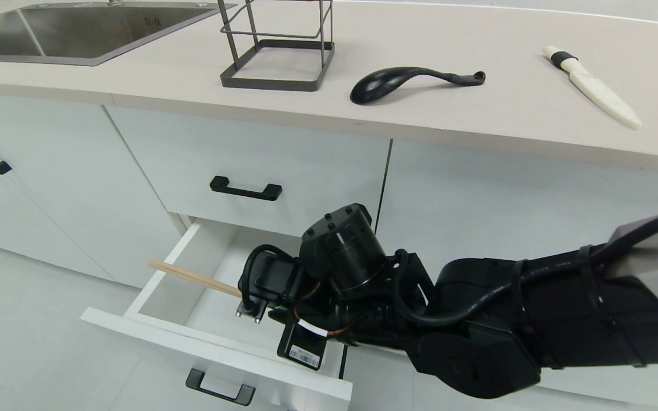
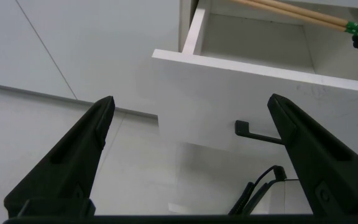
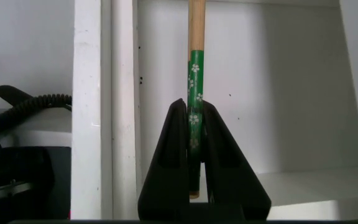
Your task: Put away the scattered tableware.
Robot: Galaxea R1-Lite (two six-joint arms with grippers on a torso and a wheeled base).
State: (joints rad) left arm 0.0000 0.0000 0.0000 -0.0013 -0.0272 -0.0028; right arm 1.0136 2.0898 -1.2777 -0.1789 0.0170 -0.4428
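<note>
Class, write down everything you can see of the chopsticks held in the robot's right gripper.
The chopsticks are slim, light-brown sticks that look like wood or bamboo, lying close together as a pair. Their thick end has a green band with small white flowers. The right gripper is shut on that green end, and nothing else appears to touch them. They stick out from the gripper, held in the air over the open white drawer, not resting in it.
</note>
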